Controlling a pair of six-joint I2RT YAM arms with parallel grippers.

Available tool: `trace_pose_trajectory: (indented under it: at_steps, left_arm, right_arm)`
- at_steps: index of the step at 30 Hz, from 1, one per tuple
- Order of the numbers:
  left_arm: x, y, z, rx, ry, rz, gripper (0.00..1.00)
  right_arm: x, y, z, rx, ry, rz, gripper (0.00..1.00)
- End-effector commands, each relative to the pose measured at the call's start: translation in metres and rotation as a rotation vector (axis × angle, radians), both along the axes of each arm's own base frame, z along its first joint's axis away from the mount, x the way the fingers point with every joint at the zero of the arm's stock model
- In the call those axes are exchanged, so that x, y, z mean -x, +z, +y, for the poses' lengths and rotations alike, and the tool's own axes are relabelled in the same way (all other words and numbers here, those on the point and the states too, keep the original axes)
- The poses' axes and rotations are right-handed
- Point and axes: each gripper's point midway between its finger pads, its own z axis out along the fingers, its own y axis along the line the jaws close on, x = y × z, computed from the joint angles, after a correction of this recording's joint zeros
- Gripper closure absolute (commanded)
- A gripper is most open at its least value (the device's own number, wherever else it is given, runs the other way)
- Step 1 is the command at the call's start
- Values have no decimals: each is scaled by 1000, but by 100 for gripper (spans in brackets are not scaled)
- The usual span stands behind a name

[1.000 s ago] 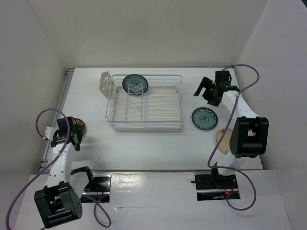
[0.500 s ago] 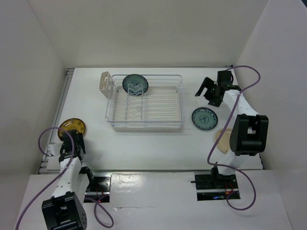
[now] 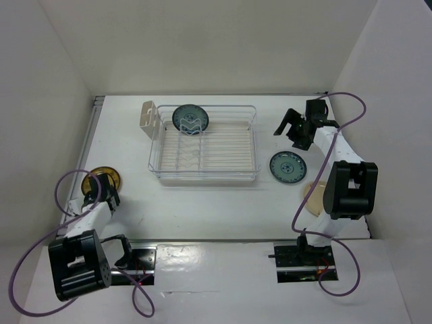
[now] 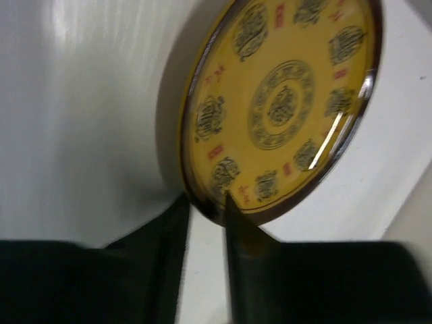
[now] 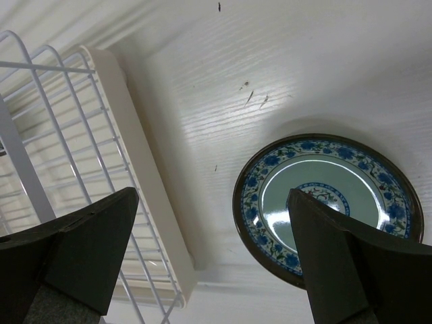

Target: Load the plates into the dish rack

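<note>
An amber-brown plate lies at the table's left edge. My left gripper has its jaws drawn in on the plate's near rim, one finger over the patterned face and the other against the outside. The dish rack holds one teal plate upright at its back. A second teal plate lies flat to the right of the rack. My right gripper hangs open above the table just behind that plate. A cream plate shows partly behind the right arm.
A white cutlery cup hangs on the rack's back left corner. White walls enclose the table at the left, back and right. The left arm's purple cable loops beside the amber plate.
The left arm dropped low at the amber plate's near rim, and its jaws narrowed onto that rim. The right arm barely moved.
</note>
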Motion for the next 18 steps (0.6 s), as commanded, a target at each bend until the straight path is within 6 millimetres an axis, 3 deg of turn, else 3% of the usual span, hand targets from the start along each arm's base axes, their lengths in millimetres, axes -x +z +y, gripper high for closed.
trace_pose_trajectory:
  at_steps: [1, 2, 4, 6, 7, 8, 11, 14, 15, 17, 18]
  left_arm:
    - [18, -22, -9, 65, 15, 79, 74]
    - [23, -27, -11, 69, 22, 78, 92]
    - [17, -24, -9, 40, 0, 40, 100]
    - [10, -19, -10, -3, -90, 43, 100]
    - [3, -10, -10, -36, -141, 32, 100]
    - [-13, 10, -4, -86, -181, 6, 100]
    - [-25, 33, -3, -184, -379, 100, 100]
    - [-39, 78, 6, -299, -504, 144, 100]
    - [-49, 110, 11, -387, -546, 117, 100]
    - [-55, 137, 13, -450, -604, 101, 100]
    - [-64, 171, 17, -522, -639, 74, 100]
  right_arm:
    - [-6, 23, 0, 2, 2, -71, 0]
    - [-6, 23, 0, 2, 2, -71, 0]
    - [-6, 23, -2, 9, -4, -70, 0]
    - [-4, 21, -2, 8, -4, -61, 0]
    - [-6, 25, -2, 9, -4, -70, 0]
    - [-6, 25, -2, 9, -4, -70, 0]
    - [-6, 25, -2, 9, -4, -70, 0]
    - [-8, 26, -2, 10, -4, -81, 0]
    - [-8, 27, 0, 3, 2, -81, 0]
    - [-8, 27, 1, -4, 9, -82, 0]
    - [-5, 27, 1, -4, 9, -80, 0]
